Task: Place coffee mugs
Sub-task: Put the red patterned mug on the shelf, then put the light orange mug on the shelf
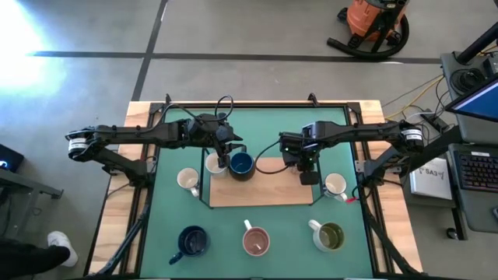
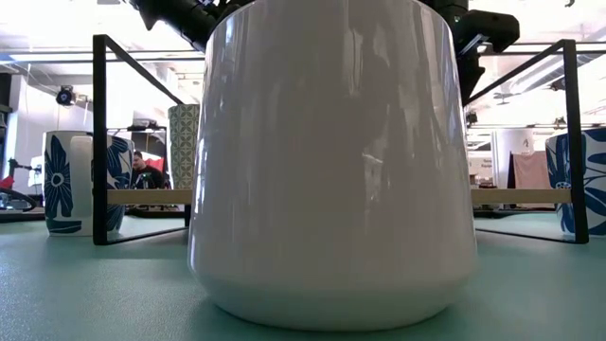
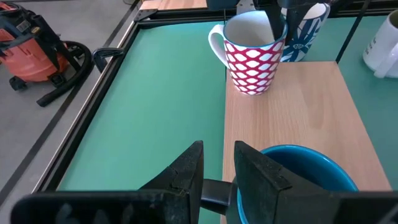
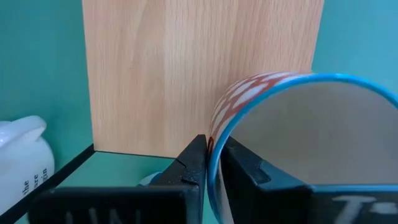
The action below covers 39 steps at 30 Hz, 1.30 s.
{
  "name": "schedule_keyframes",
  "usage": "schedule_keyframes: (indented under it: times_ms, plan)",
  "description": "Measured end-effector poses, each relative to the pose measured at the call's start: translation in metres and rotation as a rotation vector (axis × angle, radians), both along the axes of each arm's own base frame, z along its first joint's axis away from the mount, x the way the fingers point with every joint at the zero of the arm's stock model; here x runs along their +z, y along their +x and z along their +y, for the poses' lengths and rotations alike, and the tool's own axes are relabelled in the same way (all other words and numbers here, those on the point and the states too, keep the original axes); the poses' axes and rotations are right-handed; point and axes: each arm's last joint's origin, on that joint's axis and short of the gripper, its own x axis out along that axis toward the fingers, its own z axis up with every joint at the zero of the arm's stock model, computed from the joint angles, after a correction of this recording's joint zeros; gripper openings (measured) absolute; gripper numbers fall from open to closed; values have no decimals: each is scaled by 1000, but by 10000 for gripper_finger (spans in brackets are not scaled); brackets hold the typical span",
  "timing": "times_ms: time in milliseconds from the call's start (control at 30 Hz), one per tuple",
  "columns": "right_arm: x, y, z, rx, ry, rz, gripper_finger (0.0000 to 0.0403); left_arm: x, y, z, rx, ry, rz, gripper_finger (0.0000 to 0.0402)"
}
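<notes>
Everything turns on the wooden board [image 1: 261,190] in the middle of the green table [image 1: 226,229]. At the board's right end the right claw [image 1: 309,173] is down on the red-and-white mug [image 3: 252,59]. The right wrist view shows one finger outside the wall and one inside, closed narrow with the blue rim pinched between them. The mug stands upright on the wood. At the board's left end the left claw [image 1: 230,158] is held high over the navy mug [image 1: 243,164], which also rests on the board. Its fingers [image 3: 186,171] are drawn narrow above the blue rim, and they do not grip it. Tucked just beside the navy mug, at the board's left edge, is a white mug [image 1: 214,163]. Off the board to the left stands a cream mug [image 1: 187,180], and off it to the right, just past the right claw, another pale mug [image 1: 336,185]. In front of the board, well apart from it, three more line up: a second navy mug [image 1: 192,241], a pink-lined mug [image 1: 255,242] and an olive-lined mug [image 1: 330,236]. In the low view one glossy white mug [image 2: 331,161] fills nearly the whole picture.
</notes>
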Motion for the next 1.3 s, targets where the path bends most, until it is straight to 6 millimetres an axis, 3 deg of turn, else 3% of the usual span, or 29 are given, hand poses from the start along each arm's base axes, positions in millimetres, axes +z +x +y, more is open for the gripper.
schedule_keyframes:
  times_ms: [300,400,733,1033,1300]
  plan:
    - [1,0,0,-3,-2,4,104,0,0,0,0,0,0,73]
    - [11,0,0,-14,-7,2,114,0,0,0,0,0,0,73]
    - [44,8,-1,-116,11,-101,104,0,0,0,0,0,0,73]
    - [45,13,15,-129,49,-138,94,0,0,0,0,0,0,73]
    - [44,27,46,-46,68,-239,100,0,0,0,0,0,0,73]
